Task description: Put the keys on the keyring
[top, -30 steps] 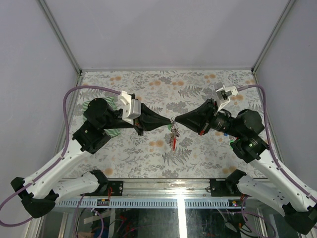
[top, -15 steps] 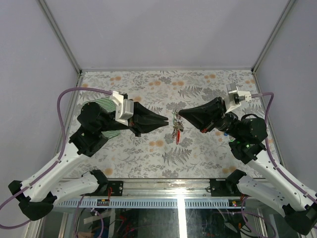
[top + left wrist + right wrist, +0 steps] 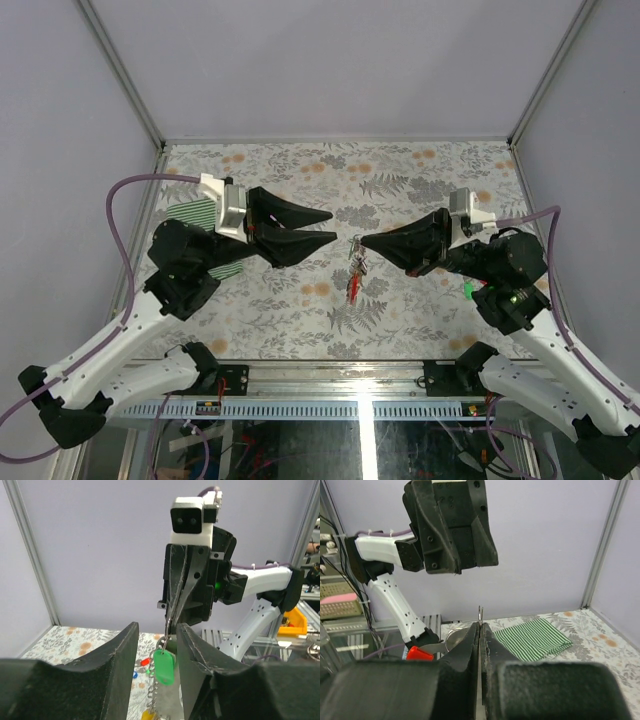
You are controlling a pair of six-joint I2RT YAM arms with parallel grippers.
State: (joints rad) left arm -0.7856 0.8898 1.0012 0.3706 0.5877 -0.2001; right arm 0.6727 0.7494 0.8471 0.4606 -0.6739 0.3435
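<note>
**Top view.** You are looking at one table (image 3: 420,170) and two arms.
- The left gripper (image 3: 333,225) is standing left of centre with its fingers apart, carrying nothing.
- The right gripper (image 3: 364,241) is pinching shut on the keyring (image 3: 353,249).
- The keys (image 3: 354,282) are dangling in one bunch over mid-table.
- One green striped cloth (image 3: 200,213) is lying far left.

**Left wrist view.** You are counting three coloured heads: one green key (image 3: 163,666), one red key (image 3: 145,662) and one yellow key (image 3: 148,714). Others may be hiding.

**Right wrist view.** The closed fingers (image 3: 465,650) are nipping only thin wire.

**Risk.** You are relying on that slim pinch. If the open left fingers are nudging the bunch as they approach, it could be swinging, twisting or slipping free.
</note>
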